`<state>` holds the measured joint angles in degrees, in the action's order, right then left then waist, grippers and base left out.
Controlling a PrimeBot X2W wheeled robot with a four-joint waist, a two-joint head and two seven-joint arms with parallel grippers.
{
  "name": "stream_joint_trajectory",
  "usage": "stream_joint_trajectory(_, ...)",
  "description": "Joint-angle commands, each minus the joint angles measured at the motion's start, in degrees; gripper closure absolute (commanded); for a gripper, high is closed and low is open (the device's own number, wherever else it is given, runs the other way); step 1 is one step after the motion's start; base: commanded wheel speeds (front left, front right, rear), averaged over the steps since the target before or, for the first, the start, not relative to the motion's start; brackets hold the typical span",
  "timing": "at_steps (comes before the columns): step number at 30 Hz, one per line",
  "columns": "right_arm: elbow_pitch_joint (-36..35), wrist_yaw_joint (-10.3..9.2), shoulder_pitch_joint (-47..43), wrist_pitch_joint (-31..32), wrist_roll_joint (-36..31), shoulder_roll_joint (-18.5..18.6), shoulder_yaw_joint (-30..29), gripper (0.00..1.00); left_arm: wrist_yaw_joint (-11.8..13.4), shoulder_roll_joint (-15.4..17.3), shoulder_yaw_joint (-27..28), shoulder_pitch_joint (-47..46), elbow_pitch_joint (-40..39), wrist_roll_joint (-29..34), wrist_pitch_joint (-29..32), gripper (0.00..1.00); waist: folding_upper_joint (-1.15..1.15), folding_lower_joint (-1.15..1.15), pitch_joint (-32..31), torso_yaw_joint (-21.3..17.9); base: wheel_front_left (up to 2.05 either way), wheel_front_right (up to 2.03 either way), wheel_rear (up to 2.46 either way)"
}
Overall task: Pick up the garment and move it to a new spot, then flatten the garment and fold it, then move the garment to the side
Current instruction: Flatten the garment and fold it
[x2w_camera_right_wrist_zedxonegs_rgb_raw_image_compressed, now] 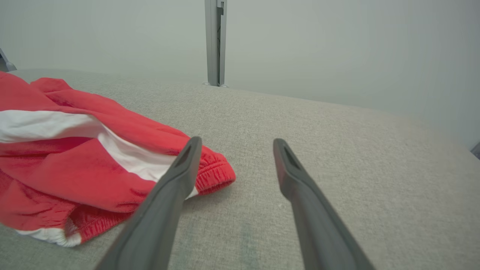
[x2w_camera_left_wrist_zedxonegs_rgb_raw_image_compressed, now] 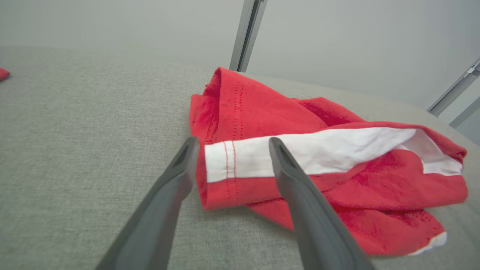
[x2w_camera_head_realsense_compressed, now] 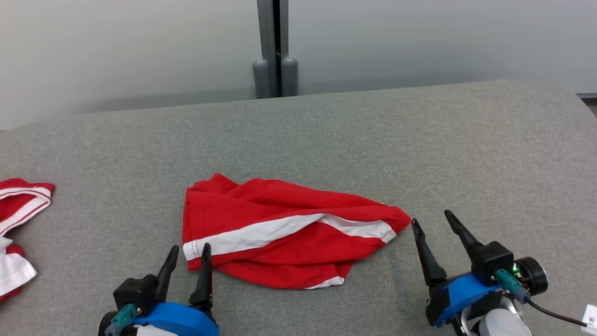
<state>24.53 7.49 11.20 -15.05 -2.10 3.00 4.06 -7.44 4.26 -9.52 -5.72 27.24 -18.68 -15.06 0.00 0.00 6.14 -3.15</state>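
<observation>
Red cloth crossed by a broad white stripe makes up the garment [x2w_camera_head_realsense_compressed: 280, 233], which is seen lying crumpled on the grey fabric-covered surface [x2w_camera_head_realsense_compressed: 354, 135], on the robot's side of it and roughly midway between the two grippers. It is not spread flat: folds are bunched along its far side, the stripe is run slantwise across it, and a narrow white hem is shown at its near edge. A gathered, elasticated end is pointed toward the robot's right.

The left gripper [x2w_camera_head_realsense_compressed: 190, 246] is held with its fingers wide apart at the garment's left corner, and nothing is clamped in it. In the left wrist view the stitched red-and-white corner is framed between the two dark fingers [x2w_camera_left_wrist_zedxonegs_rgb_raw_image_compressed: 176, 180]; whether the cloth is touched there cannot be told.

The right gripper [x2w_camera_head_realsense_compressed: 430, 217] is likewise spread wide, with nothing held. It is set just beside the gathered right end of the garment. In the right wrist view one finger [x2w_camera_right_wrist_zedxonegs_rgb_raw_image_compressed: 180, 176] is seen overlapping that end, while bare grey fabric is seen between the two.

Further out, a second red-and-white garment [x2w_camera_head_realsense_compressed: 18, 219] is seen at the left edge of the surface, well apart from the first. Behind the surface a pale wall [x2w_camera_head_realsense_compressed: 116, 46] is seen, divided by a grey upright post [x2w_camera_head_realsense_compressed: 275, 46].
</observation>
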Motion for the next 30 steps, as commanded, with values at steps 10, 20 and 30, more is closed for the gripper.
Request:
stream_joint_trajectory(10, -1.63, 0.01, -1.52, -0.2, 3.03, -0.08, 1.15, 0.0, -0.08, 0.3, -0.96, -0.82, 1.78, -5.87, -0.17, 0.0, 0.0, 0.0, 1.58, -1.87, 0.0, 0.0, 0.0)
stream_joint_trajectory(20, -0.2, 0.01, -1.89, -0.21, 5.94, -0.08, 3.49, 0.0, -0.08, 2.36, -3.25, -1.32, 1.12, -8.3, -0.17, 1.0, 0.0, 0.0, 1.42, -1.54, 0.0, 0.0, 0.0)
stream_joint_trajectory(30, 4.32, 0.01, -2.01, -0.21, 11.53, -0.07, 5.89, 0.0, -0.08, 2.77, -3.2, 0.03, 0.31, -7.24, -0.17, 1.0, 0.0, 0.0, 0.91, 0.64, 0.0, 0.0, 0.0)
